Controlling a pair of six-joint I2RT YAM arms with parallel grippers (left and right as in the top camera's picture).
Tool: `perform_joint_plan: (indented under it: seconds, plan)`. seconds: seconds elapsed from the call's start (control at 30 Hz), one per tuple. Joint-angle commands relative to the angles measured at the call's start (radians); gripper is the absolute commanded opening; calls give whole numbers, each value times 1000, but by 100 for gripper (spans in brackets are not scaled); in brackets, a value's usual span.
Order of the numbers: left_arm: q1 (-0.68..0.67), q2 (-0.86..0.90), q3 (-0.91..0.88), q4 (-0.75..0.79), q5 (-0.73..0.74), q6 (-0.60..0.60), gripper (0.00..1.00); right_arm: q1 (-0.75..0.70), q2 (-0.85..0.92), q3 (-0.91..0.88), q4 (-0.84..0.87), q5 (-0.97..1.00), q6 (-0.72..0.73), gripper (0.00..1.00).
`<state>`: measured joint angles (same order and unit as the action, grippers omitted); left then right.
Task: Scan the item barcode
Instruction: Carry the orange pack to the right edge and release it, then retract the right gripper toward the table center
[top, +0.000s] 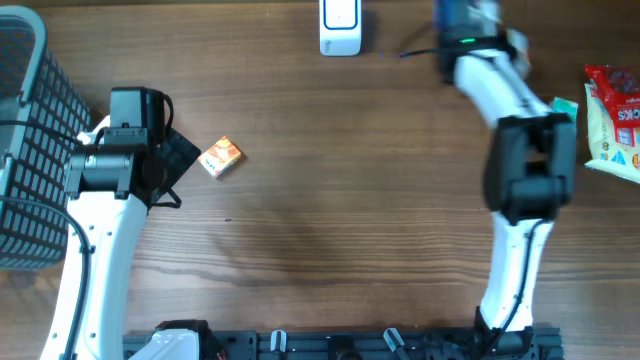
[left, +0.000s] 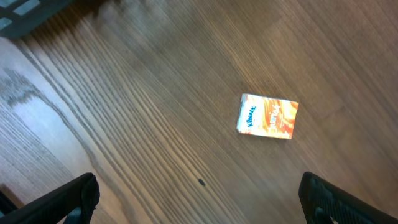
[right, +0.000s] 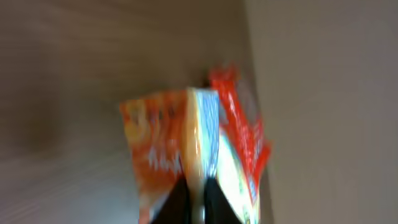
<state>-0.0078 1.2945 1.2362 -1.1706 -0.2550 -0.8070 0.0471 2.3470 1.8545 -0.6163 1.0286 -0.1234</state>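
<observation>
Overhead, wood-grain table (top: 330, 200), left fingers (left: 68, 199) spread wide, right fingers (right: 176, 204) pinching orange packet (right: 155, 155).

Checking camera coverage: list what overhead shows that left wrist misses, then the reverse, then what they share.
Only overhead: the white scanner at the table's far edge, the red snack bag and the right arm. Only left wrist: the blue lettering on the small orange box. Both: that box lying flat on the wooden table, with the open left claw near it.
</observation>
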Motion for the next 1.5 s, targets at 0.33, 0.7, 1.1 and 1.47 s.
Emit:
perform_joint_plan:
  seconds: [0.33, 0.7, 1.1, 1.47]
  plan:
    - [6, 3, -2, 0, 4, -13, 100, -253, -13, 0, -232, -109, 414, 20]
    - [6, 3, -2, 0, 4, -13, 100, -251, -79, 0, -230, -150, 338, 100]
    - [6, 3, -2, 0, 4, -13, 100, -164, -427, 0, -175, -1381, 336, 100]
    - [6, 3, -2, 0, 4, -13, 100, 216, -344, -4, -136, -1550, 533, 100]
